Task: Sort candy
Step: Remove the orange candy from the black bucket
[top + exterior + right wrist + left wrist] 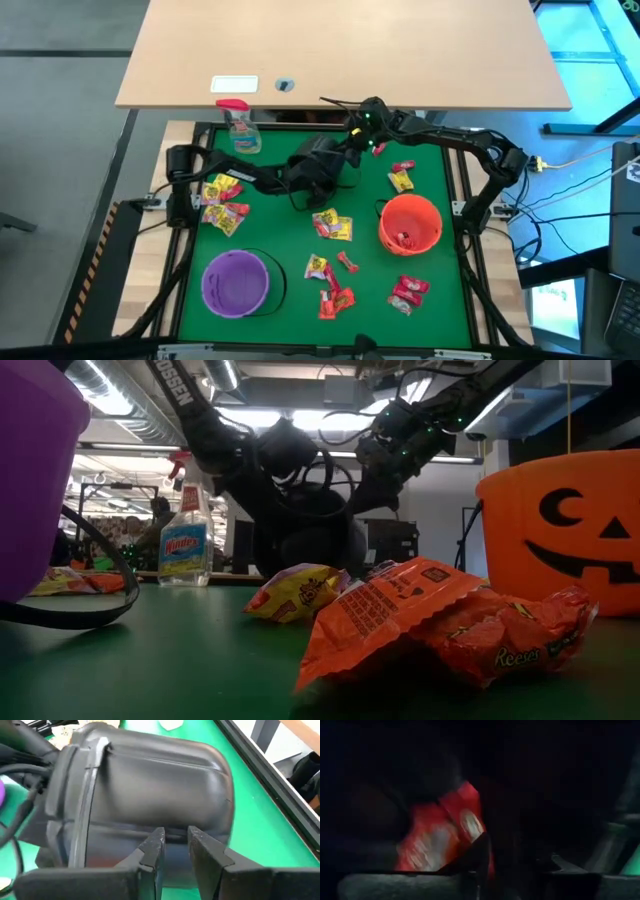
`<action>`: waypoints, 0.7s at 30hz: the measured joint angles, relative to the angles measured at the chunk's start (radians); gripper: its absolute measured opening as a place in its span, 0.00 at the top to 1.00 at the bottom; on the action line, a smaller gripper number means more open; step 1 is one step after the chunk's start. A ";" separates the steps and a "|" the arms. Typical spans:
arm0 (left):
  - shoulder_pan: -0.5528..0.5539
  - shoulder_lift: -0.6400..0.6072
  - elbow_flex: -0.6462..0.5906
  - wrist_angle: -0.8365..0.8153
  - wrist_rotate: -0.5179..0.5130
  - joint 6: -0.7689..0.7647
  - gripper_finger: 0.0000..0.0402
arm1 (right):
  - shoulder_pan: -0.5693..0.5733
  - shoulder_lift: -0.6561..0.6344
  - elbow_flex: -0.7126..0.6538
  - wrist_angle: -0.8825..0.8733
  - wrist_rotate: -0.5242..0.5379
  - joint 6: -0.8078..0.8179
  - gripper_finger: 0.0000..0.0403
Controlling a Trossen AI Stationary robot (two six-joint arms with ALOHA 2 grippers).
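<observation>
A black bucket (322,165) lies tipped on its side at the middle of the green mat (300,240), its mouth toward the table's left. My left gripper (485,865) reaches into that mouth and is opening beside a red candy packet (445,835); the high view hides it inside the bucket. My right gripper (176,842) comes from the far right and is on the bucket's wall (165,785). Loose candy lies in groups at the left (222,190), in the middle (332,226) and near the front edge (335,298). My left gripper is close to the red packet but does not hold it (470,832), deep in the dark of the bucket. One dark finger (480,855) lies in front of the packet and hides part of it. My right gripper has its two fingers close together on the bucket's side wall (175,832), slanting down from the far right. Nothing is held between the fingers. The bucket stays on its side.
An orange pumpkin bucket (410,222) stands at the right with a packet inside. A purple bucket (236,282) stands at the near left. A clear spray bottle (240,125) is at the far left. More candy lies near the far right (400,180) and near right (408,292).
</observation>
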 joint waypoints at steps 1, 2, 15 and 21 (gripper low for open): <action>-0.003 -0.009 0.000 -0.002 -0.010 0.008 0.77 | 0.000 0.000 0.000 -0.003 -0.016 -0.001 0.79; -0.006 -0.016 0.000 -0.006 -0.018 0.016 0.76 | 0.000 0.001 0.000 -0.004 -0.030 -0.002 0.79; -0.014 -0.022 0.001 -0.102 -0.061 0.015 0.69 | -0.003 -0.029 0.000 -0.016 0.022 -0.001 0.79; -0.046 -0.028 0.001 -0.114 -0.121 0.019 0.68 | -0.003 -0.029 0.000 -0.025 0.018 0.000 0.79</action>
